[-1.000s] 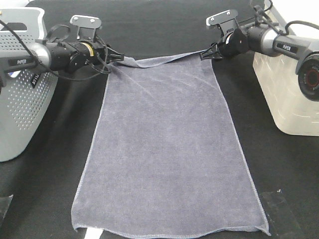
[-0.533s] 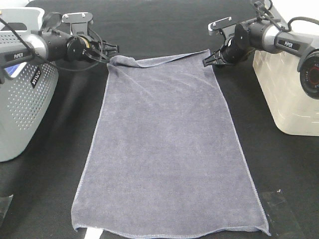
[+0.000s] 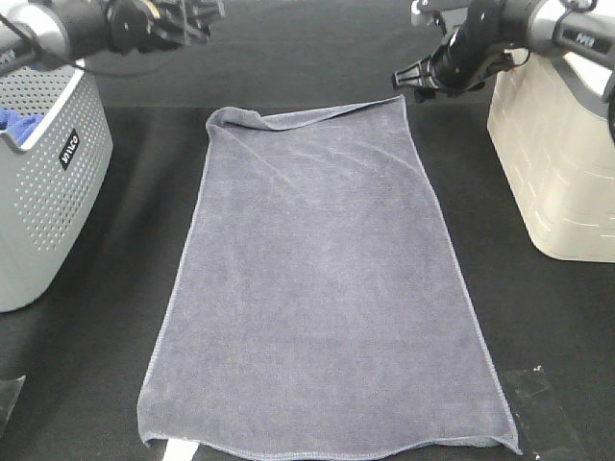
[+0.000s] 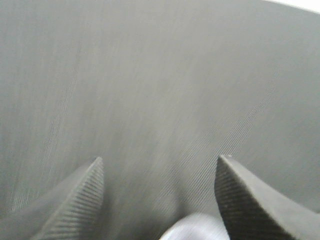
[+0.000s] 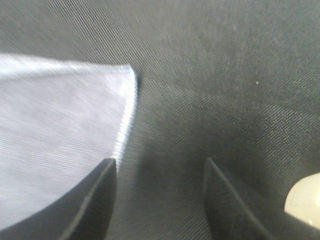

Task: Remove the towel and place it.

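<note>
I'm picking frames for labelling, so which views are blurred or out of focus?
Exterior high: sharp, evenly lit; the towel weave shows clearly. Left wrist: smeared throughout; left gripper fingers soft. Right wrist: towel corner blurred and washed out; right gripper open.

Cut off by the lower edge of the high view: the near hem of the large greyish-purple terry towel (image 3: 322, 288), over a small white strip (image 3: 175, 449). Cropped at the side edges beside that towel: the grey perforated plastic basket (image 3: 43, 182) and the cream translucent plastic bin (image 3: 553, 163). Half hidden behind the basket's rim: a small bright blue cloth (image 3: 17, 123). Mostly out of frame above the towel's far edge: the left gripper (image 3: 197, 12). Blurred in both wrist views: the black tabletop (image 4: 160, 75). Only a pale sliver of towel in the left wrist view.
</note>
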Controlling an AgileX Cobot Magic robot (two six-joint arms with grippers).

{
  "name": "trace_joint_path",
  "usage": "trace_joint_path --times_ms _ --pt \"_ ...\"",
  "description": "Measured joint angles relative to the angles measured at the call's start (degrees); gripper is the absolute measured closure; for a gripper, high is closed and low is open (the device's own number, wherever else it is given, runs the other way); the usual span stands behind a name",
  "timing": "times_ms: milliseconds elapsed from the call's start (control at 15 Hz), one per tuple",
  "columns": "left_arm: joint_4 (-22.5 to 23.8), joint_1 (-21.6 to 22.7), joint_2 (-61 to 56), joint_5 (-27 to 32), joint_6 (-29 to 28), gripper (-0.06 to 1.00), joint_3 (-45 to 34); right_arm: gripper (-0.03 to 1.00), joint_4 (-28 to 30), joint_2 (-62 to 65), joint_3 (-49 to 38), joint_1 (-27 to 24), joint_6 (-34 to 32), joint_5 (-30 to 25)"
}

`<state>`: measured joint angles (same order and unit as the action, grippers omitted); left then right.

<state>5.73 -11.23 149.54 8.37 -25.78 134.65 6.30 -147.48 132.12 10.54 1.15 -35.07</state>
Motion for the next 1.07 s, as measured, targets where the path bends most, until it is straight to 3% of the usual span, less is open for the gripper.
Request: trace_joint_path --times_ms 133,333,667,867,1067 --pt "-0.1 0.0 -2.6 3.8 0.0 0.33 0.0 0.46 -3.9 2.2 0.0 0.0 1.7 -2.7" --pt "0.0 -0.5 -8.0 15.5 2.9 0.33 0.0 0.46 -10.8 6.2 0.0 0.0 3.1 -9.7" --pt "0.0 -1.4 -17.0 35.6 10.8 0.33 0.0 0.46 -12.5 12.5 0.0 0.0 3.1 -25.3" --pt "0.0 -1.4 -23.5 44.7 13.4 0.33 0.0 0.46 -14.2 17.1 0.0 0.0 3.1 -32.5" --pt "2.4 -1.4 -27.9 52.2 13.5 0.33 0.1 0.46 -15.7 21.1 0.0 0.0 3.1 -34.4"
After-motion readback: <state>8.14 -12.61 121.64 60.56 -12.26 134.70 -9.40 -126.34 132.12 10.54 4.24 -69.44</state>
